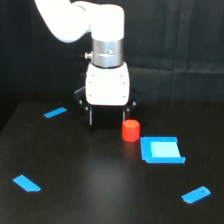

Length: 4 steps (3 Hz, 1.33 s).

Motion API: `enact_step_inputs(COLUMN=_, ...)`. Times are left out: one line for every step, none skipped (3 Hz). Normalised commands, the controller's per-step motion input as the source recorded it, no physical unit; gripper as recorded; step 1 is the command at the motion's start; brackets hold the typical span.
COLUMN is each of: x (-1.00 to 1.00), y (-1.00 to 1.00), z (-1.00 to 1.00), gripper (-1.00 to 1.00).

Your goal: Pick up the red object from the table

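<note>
Red-orange stubby block, the red object (131, 130), one: stands upright on the matte black table (100, 190), just beside the finger on the exterior view's right, slightly outside and in front of the jaw gap, not between the jaws, untouched as far as shows

White xArm gripper (107, 120), one: low over the table, two dark fingers spread apart, nothing held between them

Step in hand, by judgement: approach and alignment, grasp not yet made. Next move calls for shifting the jaws toward the exterior view's right and a little forward so the block sits between the fingers, then closing and lifting

Blue flat pieces, four: square tile (161, 150) just beyond the block on the jaws' far right; strip (55, 112) left of the jaws; strip (26, 183) well apart, front left; oblong piece (196, 194) well apart, front right
</note>
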Motion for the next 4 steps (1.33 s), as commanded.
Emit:
enact_step_inputs(x=0.44, y=-0.49, z=0.00, gripper=0.90)
enact_step_inputs(x=0.68, y=-0.57, z=0.01, gripper=1.00)
enact_step_inputs(x=0.41, y=-0.61, z=0.29, gripper=0.96)
enact_step_inputs(x=0.46, y=-0.79, z=0.14, gripper=1.00)
